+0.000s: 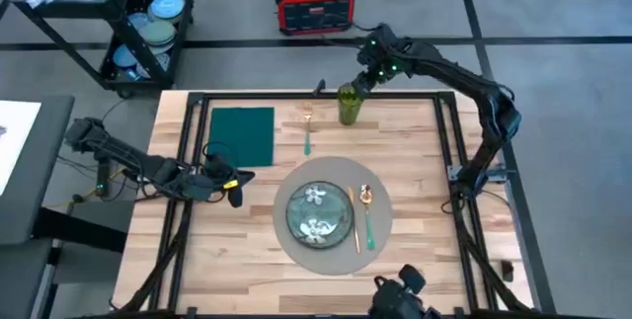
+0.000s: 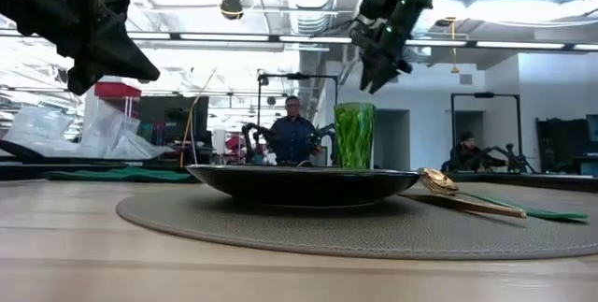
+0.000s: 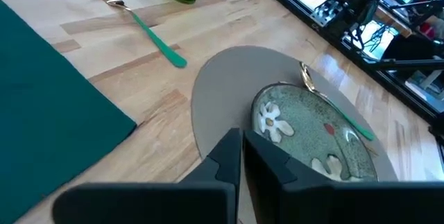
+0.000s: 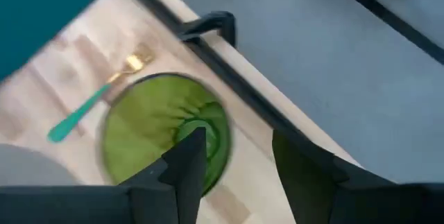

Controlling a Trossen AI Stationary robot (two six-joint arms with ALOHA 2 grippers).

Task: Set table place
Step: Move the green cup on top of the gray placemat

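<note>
A round grey placemat [image 1: 380, 245] lies on the wooden table [image 1: 425, 161], with a floral plate [image 1: 318, 210] on it and a gold spoon with a green handle [image 1: 367, 215] to the plate's right. A green glass [image 1: 350, 102] stands upright at the far edge. My right gripper [image 4: 236, 144] hovers open just above the glass, one finger over its mouth and one beyond its rim; in the low view the fingertips stand clear of the rim. My left gripper [image 3: 241, 137] is shut and empty, above the table left of the placemat.
A dark green napkin [image 1: 242, 133] lies at the far left. A gold fork with a green handle [image 1: 308, 129] lies between it and the glass. Black rails [image 1: 449, 131] frame the tabletop. A cart with dishes [image 1: 148, 23] and a red box [image 1: 314, 3] stand beyond the far edge.
</note>
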